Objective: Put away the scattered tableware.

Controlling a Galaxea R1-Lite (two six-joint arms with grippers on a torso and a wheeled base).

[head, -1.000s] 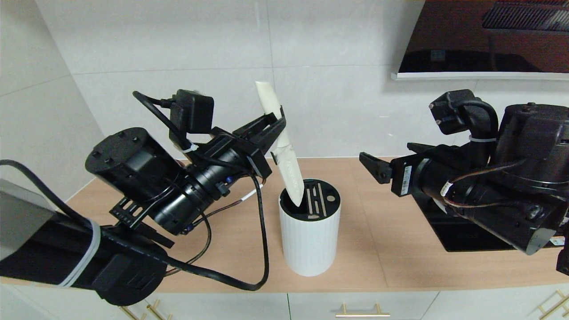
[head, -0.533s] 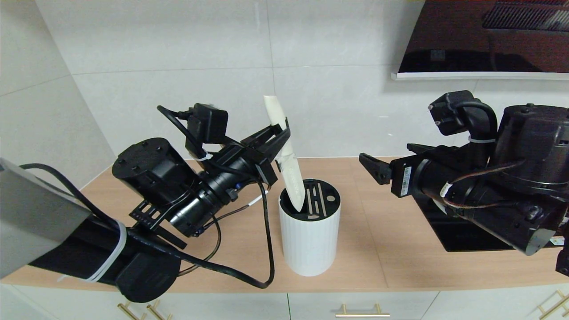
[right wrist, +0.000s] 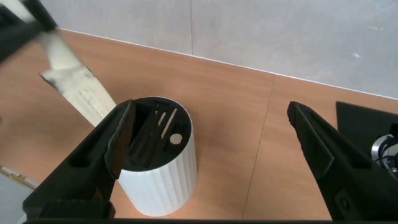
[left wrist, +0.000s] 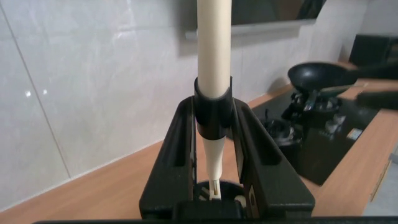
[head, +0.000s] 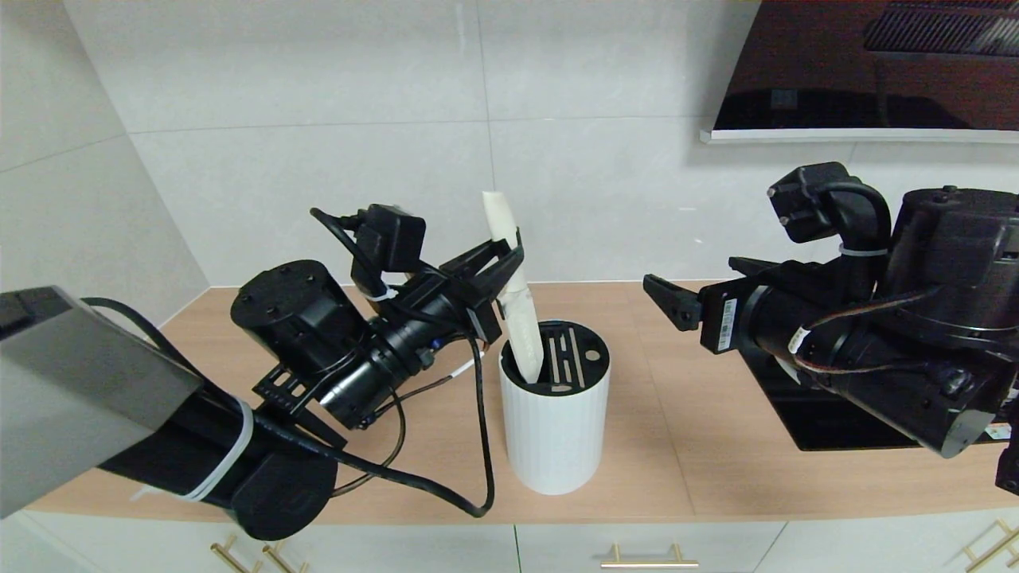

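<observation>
A cream-handled white knife [head: 512, 278] stands tilted with its blade partly down in a slot of the white ribbed knife holder [head: 555, 426] on the wooden counter. My left gripper [head: 503, 267] is shut on the knife's handle, just above and left of the holder. In the left wrist view the handle [left wrist: 213, 56] rises between the fingers [left wrist: 213, 106], and the holder's top shows below. My right gripper [head: 677, 301] hovers open to the right of the holder at about its top height. The right wrist view shows the holder [right wrist: 158, 165] between its spread fingers and the knife at the upper left.
A black cooktop [head: 804, 414] lies on the counter [head: 700, 454] to the right, under my right arm; a dark pan [left wrist: 323, 74] sits on it. A range hood [head: 868, 72] hangs above. Tiled wall behind. Drawers with brass handles [head: 649, 557] below the counter edge.
My left gripper has lowered with the knife, and the blade has gone deeper into the holder's slot. The right arm has not moved.
</observation>
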